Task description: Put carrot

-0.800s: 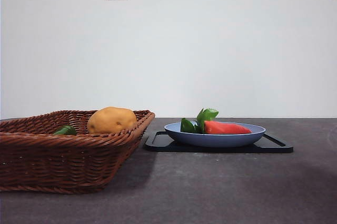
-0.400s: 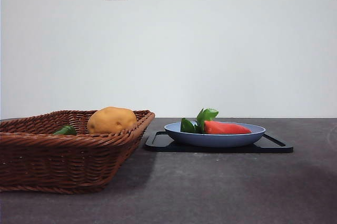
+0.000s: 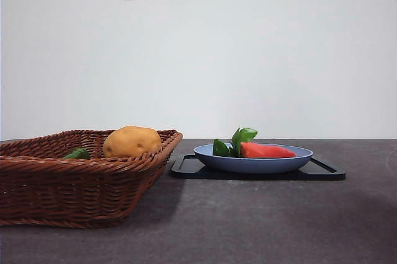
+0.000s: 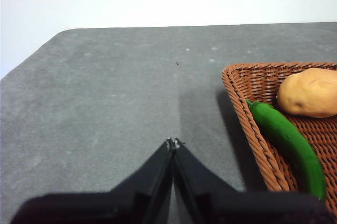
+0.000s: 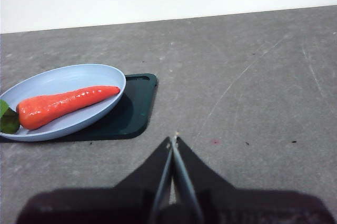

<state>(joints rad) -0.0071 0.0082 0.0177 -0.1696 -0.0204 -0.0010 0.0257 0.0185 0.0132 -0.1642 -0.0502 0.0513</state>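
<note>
The carrot (image 3: 267, 150) lies on its side in the blue plate (image 3: 253, 163), its green leaves at the end nearer the wicker basket (image 3: 74, 183) and its tapered tip pointing away from the basket. The plate sits on a black tray (image 3: 257, 174), and the tray rests on the grey tabletop (image 3: 260, 220) just beside the basket.

Inside the basket, a yellow-brown potato (image 3: 131, 141) lies near the wall closest to the plate, and a long green pepper (image 4: 287, 140) lies beside the potato, along the basket's rim.

The right pincer (image 5: 173, 141) hangs over bare tabletop near the plate, apart from the tray, with its 2 jaws pressed together and nothing between them. The left pincer (image 4: 173, 142) hangs over bare tabletop on the far side of the basket from the plate, its 2 jaws also pressed together and empty. Neither arm shows in the front view.
</note>
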